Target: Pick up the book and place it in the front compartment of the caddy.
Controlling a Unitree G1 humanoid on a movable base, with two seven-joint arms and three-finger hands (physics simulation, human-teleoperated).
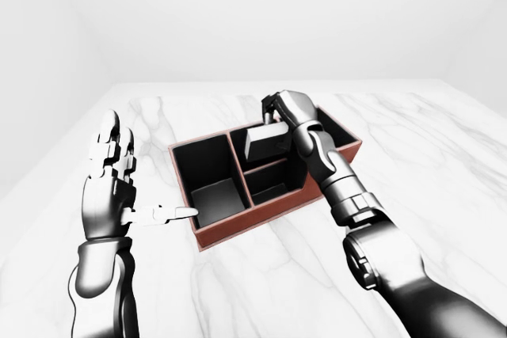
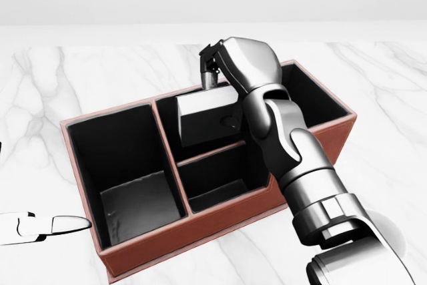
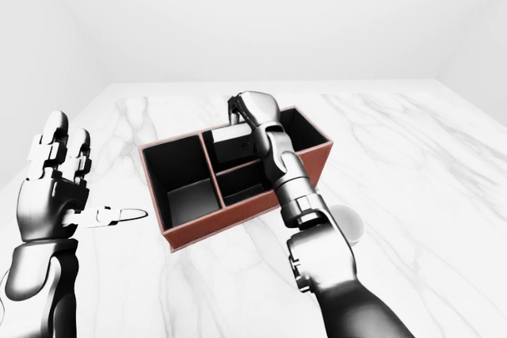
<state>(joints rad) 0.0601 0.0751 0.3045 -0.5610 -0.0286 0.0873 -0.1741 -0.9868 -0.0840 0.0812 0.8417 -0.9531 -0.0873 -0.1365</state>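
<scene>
no readable text, labels or numbers

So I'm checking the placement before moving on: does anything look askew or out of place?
Yes. The book sits tilted in the caddy's upper middle compartment in the head view, above the divider, not flat on the bottom. The right hand grips its top edge. The left hand is open, apart.

Bare simulated test space rather than any lived-in room, featureless pale walls (image 1: 261,13) stood behind a white marble tabletop (image 1: 412,148), flat uniform lighting throughout
</scene>
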